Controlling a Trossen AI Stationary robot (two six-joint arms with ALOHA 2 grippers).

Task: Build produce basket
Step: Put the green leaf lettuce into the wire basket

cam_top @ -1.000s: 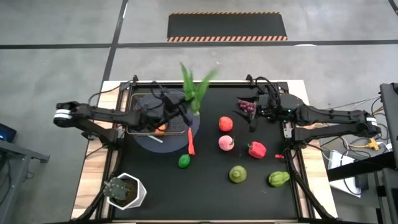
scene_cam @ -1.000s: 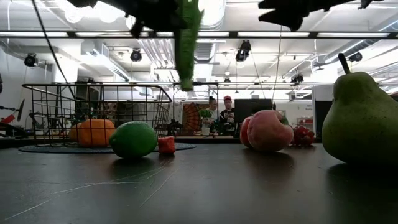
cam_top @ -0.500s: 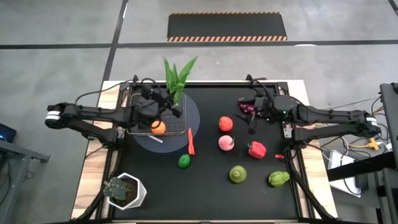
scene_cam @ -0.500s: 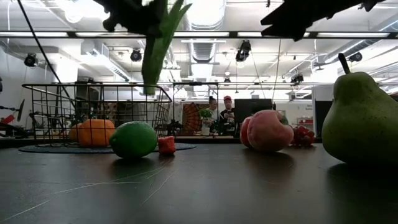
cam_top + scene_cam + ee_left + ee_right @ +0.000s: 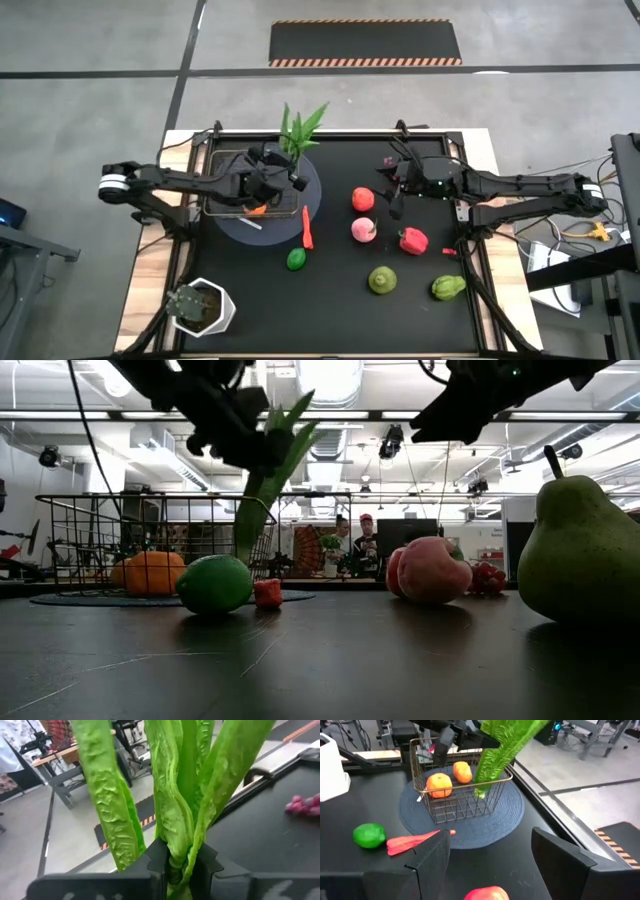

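Over the basket (image 5: 228, 158), the left gripper (image 5: 283, 181) is clamped on the base of the leafy stalk (image 5: 299, 130), whose lower end dips inside the wire wall at the basket's right side, leaves tilting up and away. Two orange fruits (image 5: 439, 785) lie in the basket. On the mat, the right gripper (image 5: 392, 198) hovers with fingers apart, holding nothing, above the spot between the red fruit (image 5: 362, 198) and the grapes (image 5: 392, 162). A chili (image 5: 306, 226), lime (image 5: 296, 259), pink fruit (image 5: 363, 229) and pear (image 5: 448, 288) lie loose on the mat.
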